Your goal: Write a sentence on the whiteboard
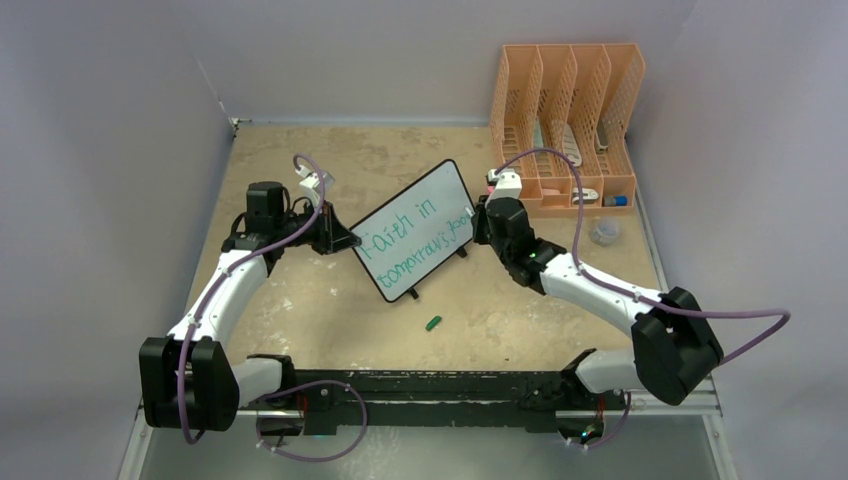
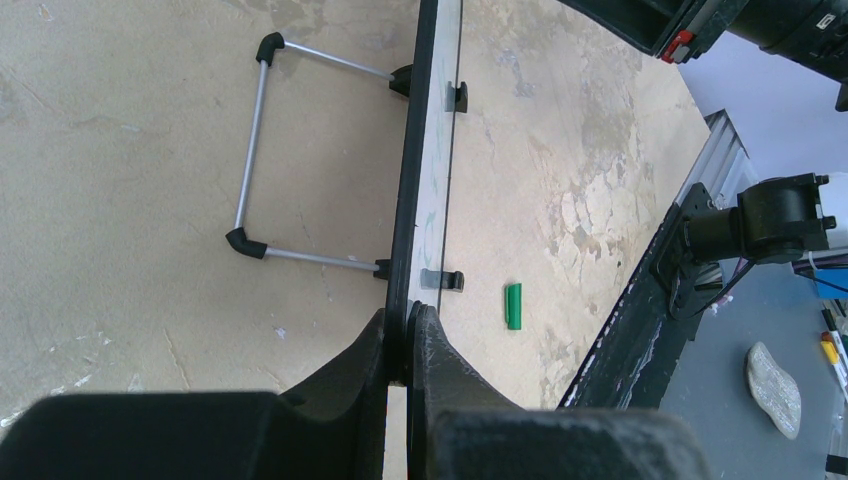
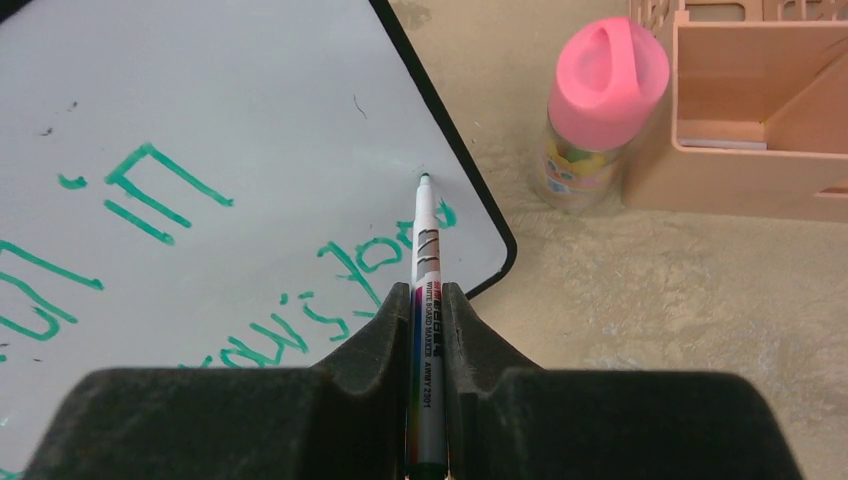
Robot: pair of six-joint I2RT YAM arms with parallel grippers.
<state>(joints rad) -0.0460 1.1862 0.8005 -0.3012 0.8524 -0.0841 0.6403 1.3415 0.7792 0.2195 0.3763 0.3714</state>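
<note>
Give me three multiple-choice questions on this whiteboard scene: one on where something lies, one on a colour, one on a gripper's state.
1. Where is the green cap?
A) on the table, on the written side of the whiteboard
B) behind the whiteboard
C) on top of the whiteboard

2. What colour is the lettering?
A) red
B) green
C) black

3. The right gripper is:
A) open
B) shut on the cap
C) shut on the marker

Answers: 1 A, the top view shows it on bare table below the writing; 2 B, the strokes are green; 3 C, the gripper pinches the marker's barrel.
</note>
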